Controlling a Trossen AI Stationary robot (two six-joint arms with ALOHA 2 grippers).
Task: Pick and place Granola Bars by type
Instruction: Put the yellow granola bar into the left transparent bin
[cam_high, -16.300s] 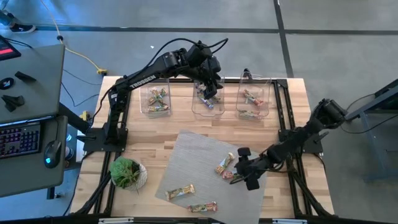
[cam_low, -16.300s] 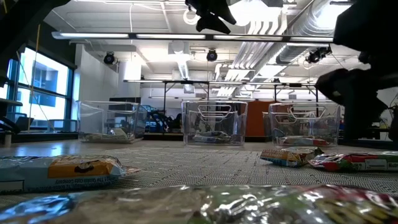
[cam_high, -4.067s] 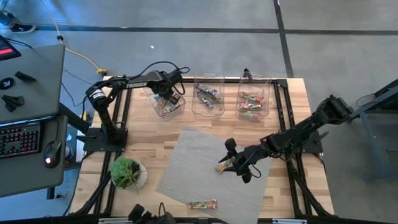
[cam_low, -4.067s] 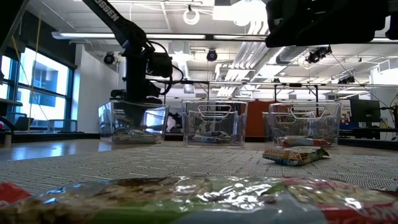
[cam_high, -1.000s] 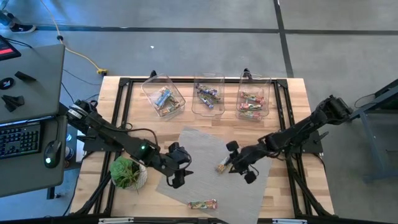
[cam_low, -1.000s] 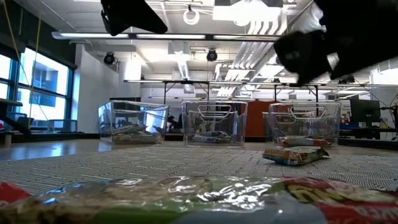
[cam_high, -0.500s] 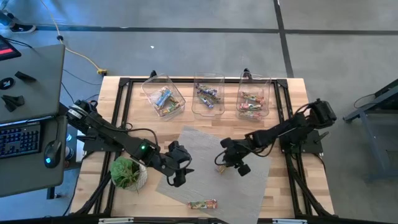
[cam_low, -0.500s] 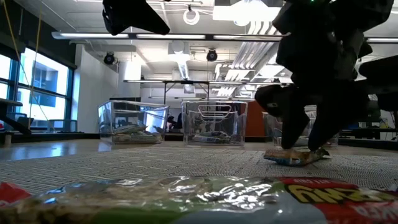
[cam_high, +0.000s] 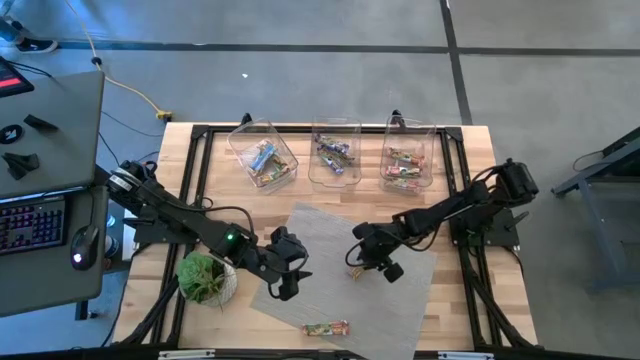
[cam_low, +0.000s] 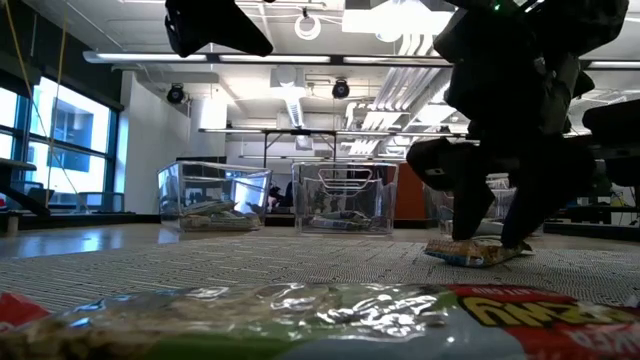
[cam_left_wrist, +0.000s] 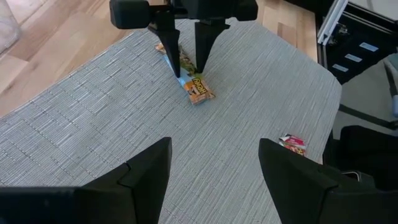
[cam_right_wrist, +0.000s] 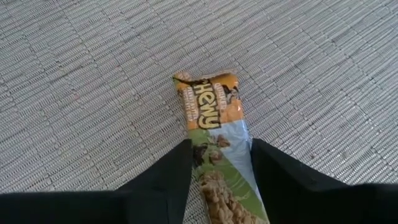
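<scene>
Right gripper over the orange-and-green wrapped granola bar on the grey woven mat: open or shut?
Open. The right gripper straddles the orange-and-green wrapped granola bar, one finger along each side, not yet pinching it; the bar lies flat on the grey woven mat.

Your right hand (cam_high: 358, 262) has come down from above the mat (cam_high: 318, 245) and now straddles the orange-green bar (cam_right_wrist: 214, 140), fingers open. Your left hand (cam_high: 288, 273) left the far bins (cam_high: 262, 152) and hovers over the mat's left side.
</scene>
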